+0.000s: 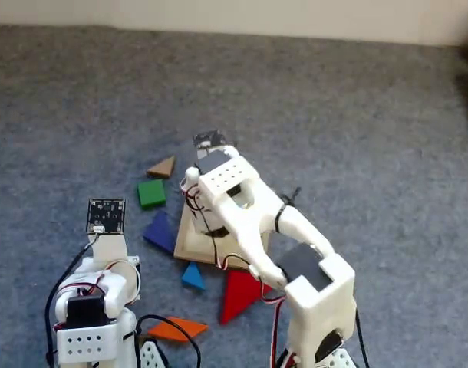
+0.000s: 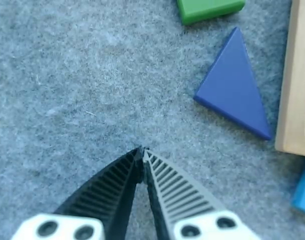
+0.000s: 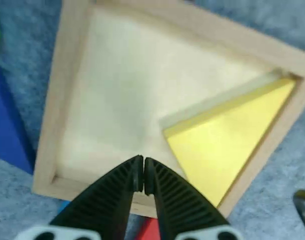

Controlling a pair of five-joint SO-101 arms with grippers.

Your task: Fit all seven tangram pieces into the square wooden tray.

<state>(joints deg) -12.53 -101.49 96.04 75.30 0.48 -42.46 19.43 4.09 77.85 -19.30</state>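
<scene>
**Soft, even light, faint shadows**

Diffuse light falls evenly over the grey carpet point(image 1: 372, 115) in the high view, which is darker at the right edge. In the left wrist view the blue triangle point(image 2: 232, 85) casts a thin dark shadow. In the right wrist view the yellow triangle point(image 3: 227, 145) shows a pale sheen.

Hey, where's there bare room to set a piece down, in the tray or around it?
The wooden tray is mostly bare inside, between its rim and the yellow triangle in one corner. The carpet beyond the brown triangle is open. Crowded beside the tray: green square, dark blue triangle, light blue triangle, red triangle.
</scene>
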